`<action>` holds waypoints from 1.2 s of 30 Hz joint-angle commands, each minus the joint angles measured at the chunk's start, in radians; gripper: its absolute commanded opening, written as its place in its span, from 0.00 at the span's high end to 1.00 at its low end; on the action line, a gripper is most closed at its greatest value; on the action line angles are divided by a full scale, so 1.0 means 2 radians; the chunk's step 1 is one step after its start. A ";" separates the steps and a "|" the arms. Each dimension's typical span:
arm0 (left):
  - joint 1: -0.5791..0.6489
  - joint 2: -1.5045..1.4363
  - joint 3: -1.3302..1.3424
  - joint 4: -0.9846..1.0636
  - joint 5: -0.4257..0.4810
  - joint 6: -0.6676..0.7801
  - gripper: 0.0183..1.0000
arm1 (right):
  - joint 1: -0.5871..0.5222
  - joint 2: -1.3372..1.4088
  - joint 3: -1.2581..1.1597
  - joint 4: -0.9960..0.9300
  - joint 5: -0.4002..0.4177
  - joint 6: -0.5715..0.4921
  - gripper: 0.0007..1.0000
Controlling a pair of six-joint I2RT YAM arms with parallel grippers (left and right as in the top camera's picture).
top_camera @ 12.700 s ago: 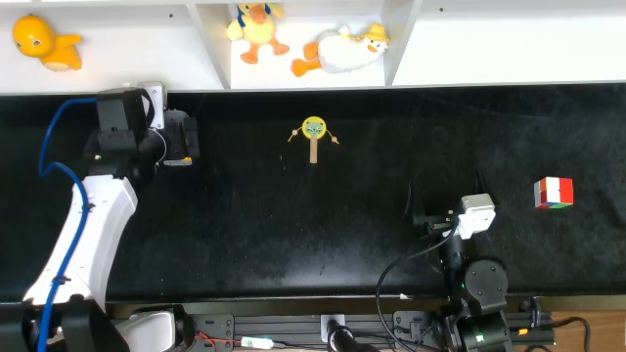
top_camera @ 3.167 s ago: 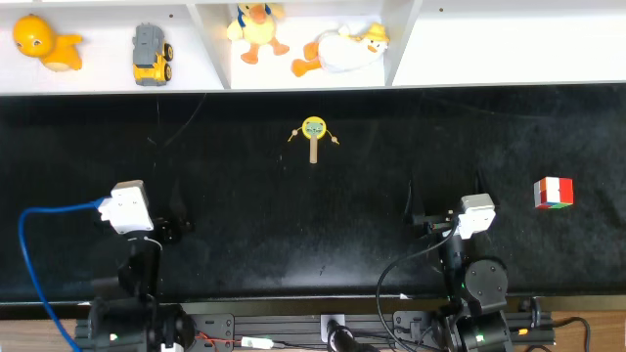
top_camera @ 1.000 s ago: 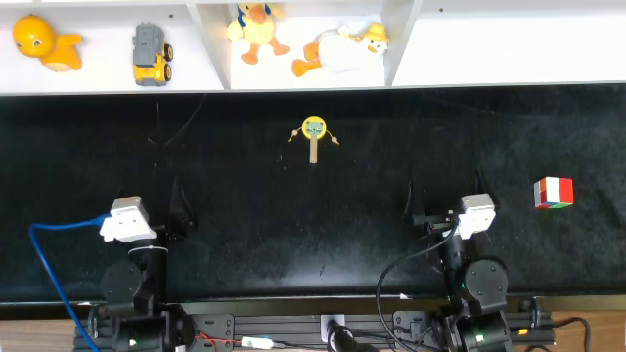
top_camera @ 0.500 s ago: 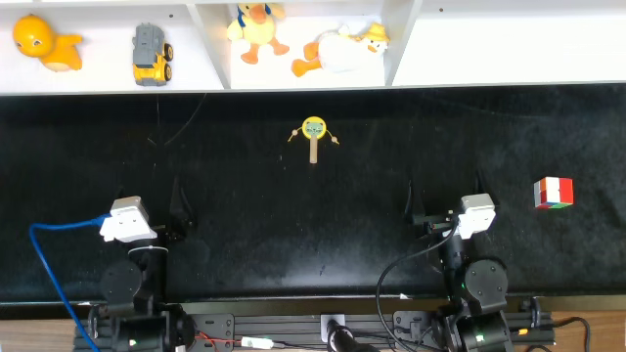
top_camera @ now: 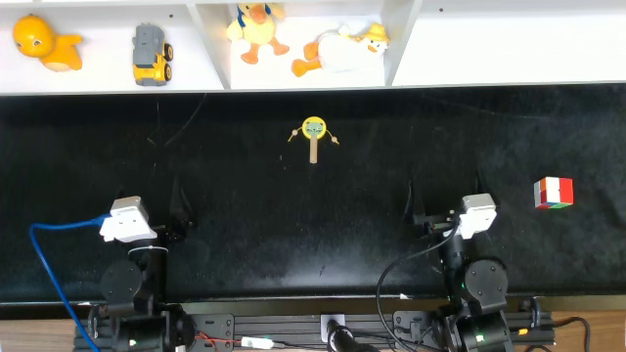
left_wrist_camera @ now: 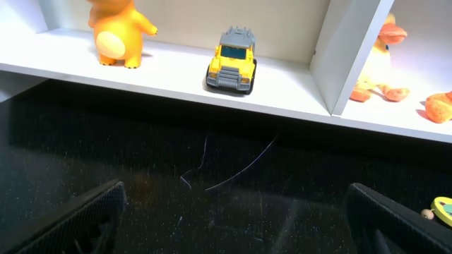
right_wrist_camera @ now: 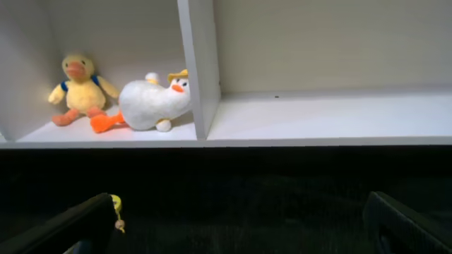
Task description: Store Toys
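A yellow toy truck (top_camera: 151, 54) (left_wrist_camera: 232, 60) stands in the white shelf's left bay beside an orange duck figure (top_camera: 44, 41) (left_wrist_camera: 116, 34). The middle bay holds a yellow plush duck (top_camera: 256, 27) (right_wrist_camera: 76, 88) and a white plush duck (top_camera: 342, 49) (right_wrist_camera: 155, 102). On the black table lie a small yellow-green rattle toy (top_camera: 313, 137) (right_wrist_camera: 115, 204) and a coloured cube (top_camera: 553, 193) at the right. My left gripper (top_camera: 149, 198) (left_wrist_camera: 233, 233) is open and empty near the front left. My right gripper (top_camera: 445, 198) (right_wrist_camera: 236, 233) is open and empty near the front right.
The white shelf (top_camera: 489, 68) runs along the table's far edge; its right bay (right_wrist_camera: 332, 113) holds nothing. White dividers (right_wrist_camera: 199, 70) separate the bays. A blue cable (top_camera: 59, 235) loops from the left arm. The black mat (top_camera: 313, 225) between the grippers is bare except for the rattle toy.
The left arm has drawn back from the shelf to the front left, leaving the yellow truck in the left bay. Nothing has moved in the last second.
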 commanded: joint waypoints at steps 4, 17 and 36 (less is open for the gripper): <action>-0.001 -0.005 -0.004 0.002 0.000 -0.002 0.00 | 0.003 -0.005 -0.006 0.002 0.000 0.126 0.00; -0.001 -0.005 -0.004 0.002 0.000 -0.002 0.00 | 0.003 -0.005 -0.006 0.002 -0.054 0.136 0.00; -0.001 -0.005 -0.004 0.002 0.000 -0.002 0.00 | 0.003 0.193 0.195 -0.110 -0.130 0.048 0.00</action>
